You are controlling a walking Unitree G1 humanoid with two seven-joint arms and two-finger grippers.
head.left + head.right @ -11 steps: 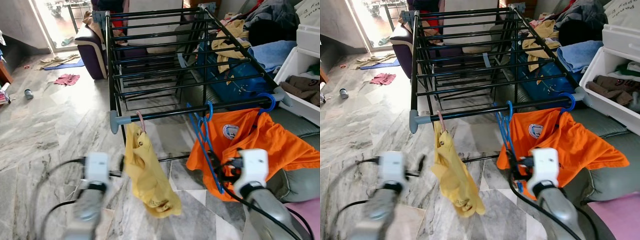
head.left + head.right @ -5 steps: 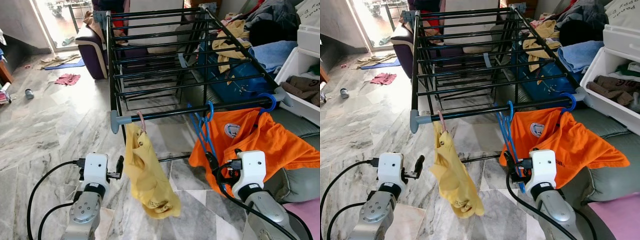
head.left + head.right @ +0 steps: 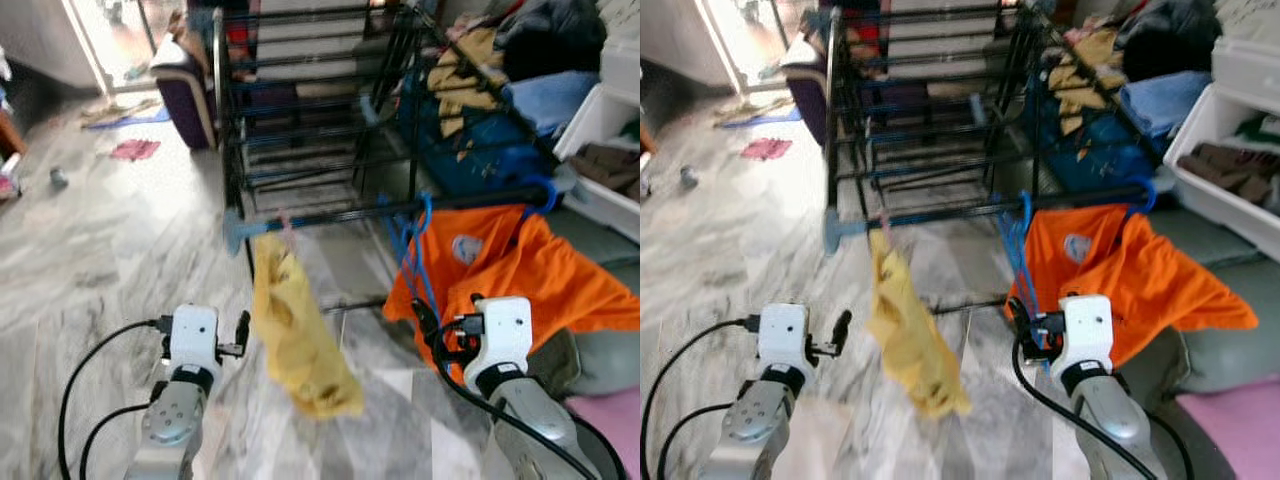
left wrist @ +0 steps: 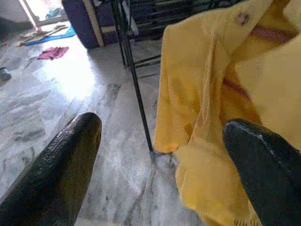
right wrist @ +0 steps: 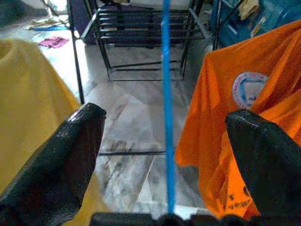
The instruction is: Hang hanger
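A black drying rack (image 3: 350, 213) stands ahead. On its front rail hang a yellow garment (image 3: 295, 330) at the left, empty blue hangers (image 3: 412, 255) in the middle, and an orange T-shirt (image 3: 520, 270) on a blue hanger at the right. My right gripper (image 3: 428, 335) is open just below the rail. In the right wrist view a blue hanger bar (image 5: 166, 94) runs between its spread fingers (image 5: 80, 155) without being clamped. My left gripper (image 3: 240, 335) is open beside the yellow garment (image 4: 211, 94), with nothing in it.
A white bin (image 3: 610, 150) with clothes stands at the right, and piles of laundry (image 3: 550, 95) lie behind the rack. A purple armchair (image 3: 185, 95) is at the back left. Rags (image 3: 135, 150) lie on the marble floor. A grey cushion (image 3: 600, 365) lies by my right arm.
The whole picture has shifted and blurred, so the camera moved. My left arm, blurred a second ago, is still moving. Both grippers sit almost where they were.
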